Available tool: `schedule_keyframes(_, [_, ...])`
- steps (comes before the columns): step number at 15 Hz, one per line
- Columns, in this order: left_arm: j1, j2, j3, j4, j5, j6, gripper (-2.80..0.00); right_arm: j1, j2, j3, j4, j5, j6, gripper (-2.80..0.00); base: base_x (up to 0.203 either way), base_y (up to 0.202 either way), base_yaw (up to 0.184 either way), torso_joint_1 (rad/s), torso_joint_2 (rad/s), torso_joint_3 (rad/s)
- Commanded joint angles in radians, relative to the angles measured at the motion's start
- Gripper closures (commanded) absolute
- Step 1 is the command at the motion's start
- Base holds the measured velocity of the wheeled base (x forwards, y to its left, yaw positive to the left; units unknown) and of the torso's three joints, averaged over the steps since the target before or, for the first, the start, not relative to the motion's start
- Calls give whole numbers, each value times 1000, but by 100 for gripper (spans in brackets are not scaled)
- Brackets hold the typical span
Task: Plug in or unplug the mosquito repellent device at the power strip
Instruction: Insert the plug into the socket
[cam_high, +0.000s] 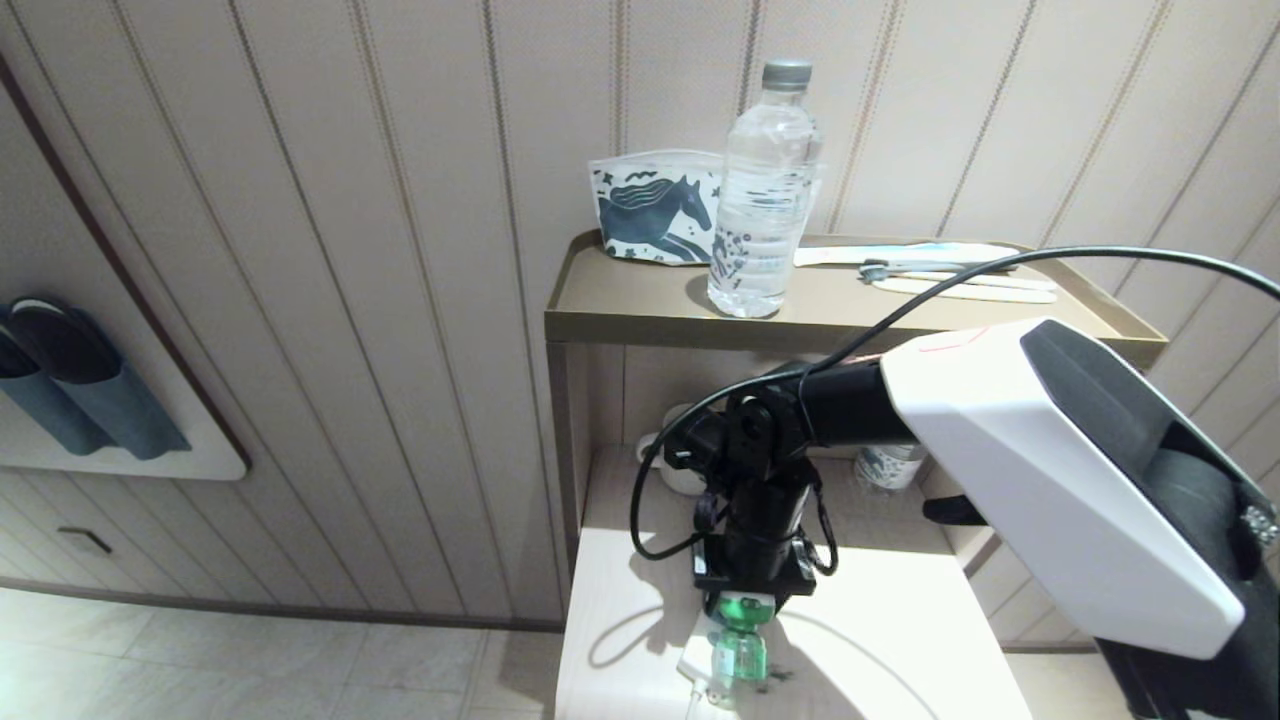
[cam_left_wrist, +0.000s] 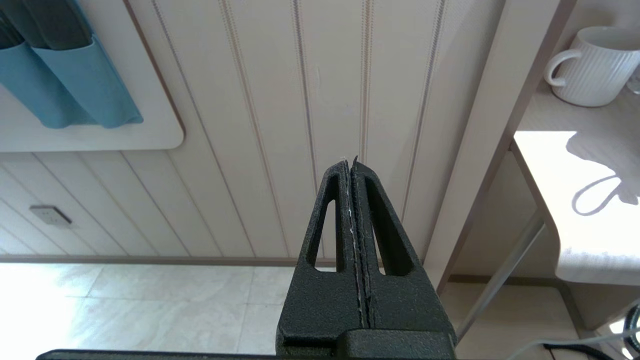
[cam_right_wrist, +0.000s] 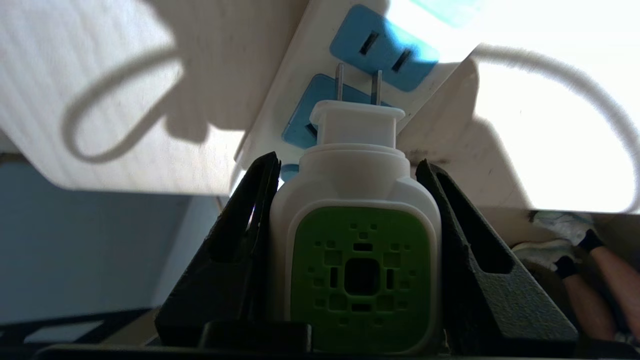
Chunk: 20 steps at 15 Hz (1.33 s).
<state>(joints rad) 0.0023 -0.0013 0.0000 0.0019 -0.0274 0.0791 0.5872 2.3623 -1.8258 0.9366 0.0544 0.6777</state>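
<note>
At the near end of the pale worktop (cam_high: 640, 560), the right tool (cam_right_wrist: 350, 240) is clenched on the device (cam_right_wrist: 356, 235), one finger (cam_right_wrist: 235, 250) flat on each side of its white body. That side grip leaves the green vented face and the plug end free. The two prongs (cam_right_wrist: 357, 86) stick out ahead of the tool, bare along their whole length and pointing at the strip (cam_right_wrist: 300, 100). They are in line with a blue socket face (cam_right_wrist: 307, 112) but not in it, so I judge the device unplugged at this moment, either just pulled free or about to go in.

In the head view the device (cam_high: 740, 640) hangs below the right tool (cam_high: 748, 600) just above the strip (cam_high: 705, 665), which lies close to the worktop's near edge. There is little room on the near side, while the worktop is open to the right. A second socket (cam_right_wrist: 382, 50) next along the strip is unoccupied. Farther back stands a mug (cam_left_wrist: 595, 65), well apart from the work.

The left tool (cam_left_wrist: 353, 165) is parked off to the left, fingers pressed together on nothing.
</note>
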Motion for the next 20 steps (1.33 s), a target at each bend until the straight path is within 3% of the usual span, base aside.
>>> schedule_keyframes(1, [1, 1, 0, 0, 0, 1, 0, 2, -26, 26, 4, 16, 3, 0, 0, 0, 0, 0, 0, 0])
schedule_keyframes(15, [-1, 1, 0, 0, 0, 2, 0, -8, -61, -78, 35, 17, 17, 0, 0, 0, 0, 0, 0, 0])
schedule_keyframes(20, [0, 1, 0, 0, 0, 1, 0, -35, -180, -57, 66, -77, 32, 0, 0, 0, 0, 0, 0, 0])
